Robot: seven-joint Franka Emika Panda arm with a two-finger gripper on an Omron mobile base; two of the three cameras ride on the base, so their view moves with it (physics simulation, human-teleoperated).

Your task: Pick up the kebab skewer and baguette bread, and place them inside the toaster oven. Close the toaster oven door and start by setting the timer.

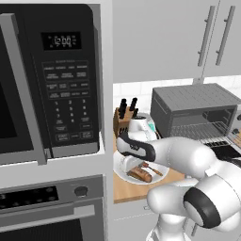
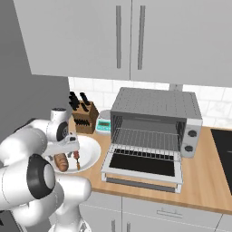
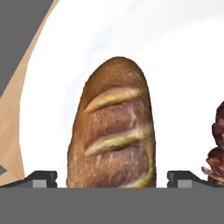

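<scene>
Hovering low over a round white plate (image 2: 93,152) on the light wooden worktop (image 2: 204,181) — the tool (image 3: 112,179), its jaws spread wide and released, one dark fingertip (image 3: 41,179) showing on each side of the short oblong golden-brown baguette bread (image 3: 114,131) in the hand view. Straddling the loaf, with no visible contact on either side. Lying on the plate just beside the loaf — the kebab skewer, a thin tan stick threaded with dark red-brown meat chunks (image 3: 216,148); seen in the left base view as a slim stick (image 1: 153,168) next to the brown loaf (image 1: 140,174). Reaching down to the plate from the left of the right base view, the white arm partly hiding the bread (image 2: 60,161) and skewer (image 2: 76,159).

Sitting on the worktop to the right of the plate, near but apart from it — the boxy grey metal toaster oven (image 2: 156,111) with ribbed top, wire rack showing inside and two knobs on its right panel. Hanging fully dropped open toward the front, the wide toaster oven door with dark glass window (image 2: 142,165). Standing behind the plate against the tiled wall, a wooden knife block with black handles (image 2: 84,115), beside a small white kitchen scale (image 2: 103,124). Filling the left of the left base view, a large black microwave (image 1: 52,80) above a built-in oven (image 1: 52,207).
</scene>
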